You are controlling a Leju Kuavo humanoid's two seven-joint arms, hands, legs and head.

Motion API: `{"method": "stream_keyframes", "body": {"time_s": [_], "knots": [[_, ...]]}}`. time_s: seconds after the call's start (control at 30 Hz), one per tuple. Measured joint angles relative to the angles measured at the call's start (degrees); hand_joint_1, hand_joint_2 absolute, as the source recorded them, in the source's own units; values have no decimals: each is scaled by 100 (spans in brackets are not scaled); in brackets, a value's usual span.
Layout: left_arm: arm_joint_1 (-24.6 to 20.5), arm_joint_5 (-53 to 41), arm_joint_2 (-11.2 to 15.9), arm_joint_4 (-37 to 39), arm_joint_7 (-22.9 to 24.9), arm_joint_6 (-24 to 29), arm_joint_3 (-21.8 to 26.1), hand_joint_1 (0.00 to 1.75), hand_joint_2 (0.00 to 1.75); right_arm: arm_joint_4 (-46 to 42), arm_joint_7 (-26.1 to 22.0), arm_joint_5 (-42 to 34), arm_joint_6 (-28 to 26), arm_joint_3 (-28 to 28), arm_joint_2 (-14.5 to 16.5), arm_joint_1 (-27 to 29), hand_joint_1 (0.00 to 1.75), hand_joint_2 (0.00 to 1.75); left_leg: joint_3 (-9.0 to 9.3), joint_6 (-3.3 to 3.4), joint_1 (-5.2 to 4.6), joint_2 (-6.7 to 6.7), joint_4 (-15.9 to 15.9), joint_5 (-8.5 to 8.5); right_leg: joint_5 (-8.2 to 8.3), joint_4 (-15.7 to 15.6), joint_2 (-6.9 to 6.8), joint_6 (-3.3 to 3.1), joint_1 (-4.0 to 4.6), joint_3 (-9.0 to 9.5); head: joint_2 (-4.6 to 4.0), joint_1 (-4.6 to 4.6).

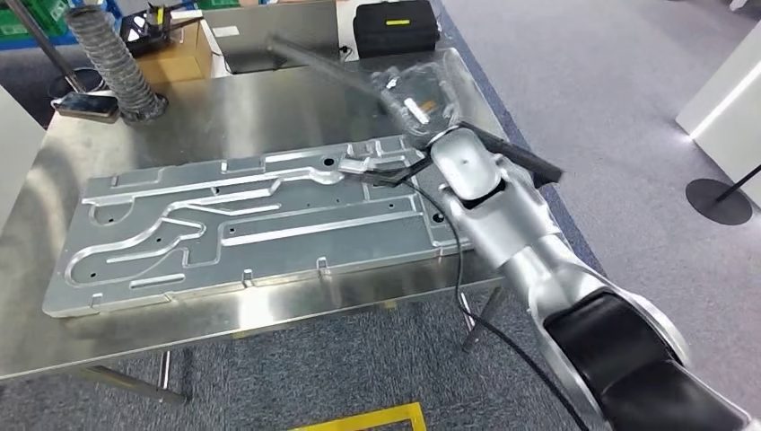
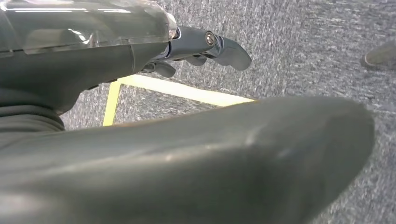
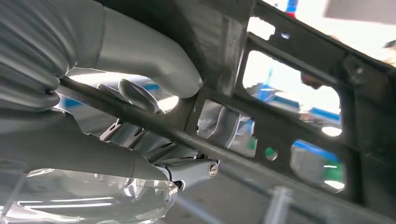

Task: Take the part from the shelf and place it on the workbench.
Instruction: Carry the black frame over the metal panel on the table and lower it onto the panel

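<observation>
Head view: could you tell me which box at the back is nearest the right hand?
The black plastic case, just beyond the right hand; the brown cardboard box sits far left.

I can read no text, number or brand anywhere. At my eleven o'clock, the cardboard box (image 1: 175, 49) carries a label too small to make out, and the black case (image 1: 396, 27) at twelve shows a yellow strip, illegible.
</observation>
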Motion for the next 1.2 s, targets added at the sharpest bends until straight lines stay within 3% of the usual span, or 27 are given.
{"method": "stream_keyframes", "body": {"time_s": [0.07, 0.1, 0.17, 0.2, 0.23, 0.27, 0.3, 0.33, 0.4, 0.47, 0.57, 0.63, 0.7, 0.73, 0.77, 0.83, 0.87, 0.93, 1.03, 1.1, 1.2], "knots": [[-21, 19, -8, 0, -2, 12, 1, 0, 0, 201, -78, 0, 14, 295, 261, -102, 175, 175, 35, 43, 29, -2, -37, 0, -123, 132, -28, 56, 2, -43, 1, 1], [-32, 29, -14, 0, -7, 17, 2, 0, 0, 308, -140, 0, 15, 440, 408, -149, 175, 175, 57, 67, 47, 3, -56, -10, -254, 360, -43, 78, 2, -151, 1, 2], [-52, 45, -27, 0, -28, 26, 2, 0, 0, 525, -251, 0, 6, 711, 669, -195, 175, 175, 78, 102, 45, 7, -58, -47, -582, 1122, -58, 102, -17, -560, 0, 1], [-56, 52, -32, 0, -45, 28, 2, 0, 0, 619, -308, -4, -1, 817, 781, -188, 175, 175, 86, 109, 43, 4, -52, -66, -685, 1488, -60, 112, -28, -779, -1, 1], [-55, 55, -38, 0, -65, 28, 2, 0, 0, 700, -376, -12, -13, 897, 879, -168, 175, 175, 97, 111, 43, -5, -43, -88, -680, 1684, -62, 117, -35, -926, -1, 1], [-48, 47, -44, 0, -85, 28, 2, 0, 0, 773, -461, -26, -28, 960, 968, -145, 175, 175, 112, 108, 41, -19, -30, -113, -557, 1660, -63, 112, -40, -966, -1, 1], [-39, 26, -52, 1, -105, 23, 2, 0, 0, 834, -562, -53, -46, 1003, 1041, -123, 175, 175, 134, 101, 38, -35, -13, -141, -337, 1399, -65, 93, -39, -887, -1, 1], [-32, -4, -66, 2, -126, 15, -2, 0, 0, 889, -659, -85, -65, 1036, 1104, -99, 175, 175, 161, 91, 34, -52, 2, -171, -72, 984, -66, 52, -30, -728, -1, 1], [-27, -74, -102, 10, -165, -9, -24, 0, 0, 991, -824, -141, -108, 1094, 1191, -26, 175, 175, 196, 54, 18, -74, 28, -220, 238, 283, -74, -35, 4, -430, 0, 0], [-25, -131, -124, 15, -199, -25, -63, 0, 0, 1083, -950, -174, -150, 1150, 1244, 97, 175, 175, 211, -2, 26, -80, 26, -240, 261, 59, -73, -76, 39, -330, 1, -1], [-23, -198, -134, 15, -263, -33, -116, 0, 0, 1214, -1086, -217, -162, 1214, 1268, 323, 175, 175, 221, -79, 37, -64, 74, -319, 294, -71, -78, -110, -2, -242, 1, 0], [-20, -230, -142, 15, -307, -34, -139, 0, 0, 1290, -1148, -242, -160, 1269, 1270, 462, 175, 175, 33, -128, 53, -36, 531, -593, 314, -141, -92, -129, -44, -174, -1, -1], [-11, -259, -143, 15, -343, -34, -156, 0, 0, 1347, -1193, -297, -174, 1311, 1258, 592, 175, 175, -307, -183, 83, -21, 1270, -912, 302, -143, -92, -135, -55, -154, -2, -2], [-3, -274, -143, 15, -362, -34, -162, 0, 44, 1366, -1214, -336, -188, 1320, 1247, 652, 131, 131, -417, -210, 102, -17, 1505, -964, 292, -141, -87, -128, -62, -140, -1, -2], [5, -291, -144, 15, -380, -33, -164, 0, 87, 1382, -1229, -378, -206, 1323, 1235, 702, 87, 87, -424, -234, 124, -13, 1535, -913, 279, -137, -78, -112, -75, -120, -1, -2], [10, -310, -145, 15, -399, -33, -164, 0, 175, 1407, -1252, -430, -249, 1323, 1209, 760, 0, 0, -89, -283, 171, -2, 942, -567, 237, -112, -48, -55, -116, -68, 0, -2], [3, -315, -146, 16, -403, -33, -166, 0, 175, 1422, -1256, -446, -270, 1323, 1197, 773, 0, 0, 133, -299, 181, -1, 540, -440, 211, -89, -32, -16, -129, -49, 0, -2], [-17, -325, -149, 17, -407, -32, -175, 0, 175, 1451, -1259, -475, -301, 1322, 1167, 797, 0, 0, 416, -253, 173, -16, 49, -347, 166, -54, 4, 67, -126, -28, -1, -1], [-34, -374, -152, 17, -390, -2, -213, 0, 175, 1487, -1240, -539, -345, 1311, 1120, 867, 0, 0, 469, -100, 145, -23, -5, -361, 158, -76, 29, 177, -131, 7, 1, -1], [-44, -416, -154, 17, -375, 27, -243, 0, 175, 1502, -1209, -551, -354, 1305, 1090, 888, 0, 0, 473, -17, 145, -4, -26, -334, 3, 132, -2, 224, -149, -66, 1, 0], [-56, -446, -155, 17, -385, 68, -268, 0, 44, 1576, -1165, -545, -336, 1320, 1048, 1056, 0, 0, 401, 64, 117, 2, -28, -294, -599, 1230, -56, 235, -142, -589, 1, 0]]}}
